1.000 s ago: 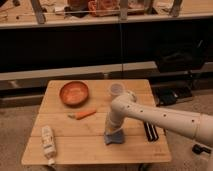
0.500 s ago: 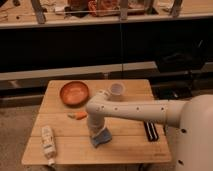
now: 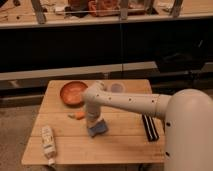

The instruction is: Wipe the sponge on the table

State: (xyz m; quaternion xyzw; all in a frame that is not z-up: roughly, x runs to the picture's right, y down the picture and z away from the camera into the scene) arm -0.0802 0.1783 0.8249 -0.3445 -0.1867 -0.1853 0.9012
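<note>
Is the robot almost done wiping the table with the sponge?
Looks mid-job. Done: the gripper is down on the sponge. In hand: it presses the sponge onto the table near its middle. Left: probably the rest of the planks, towards the bottle and bowl.

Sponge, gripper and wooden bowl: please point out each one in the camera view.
sponge (image 3: pixel 101 129), camera view, its blue right half.
gripper (image 3: pixel 93 123), camera view, its lower tip, down on the sponge's left part.
wooden bowl (image 3: pixel 73 93), camera view, the centre of its inside.

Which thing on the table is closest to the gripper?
The blue-grey sponge, directly under the gripper; bowl, bottle and black bar lie farther off.
</note>
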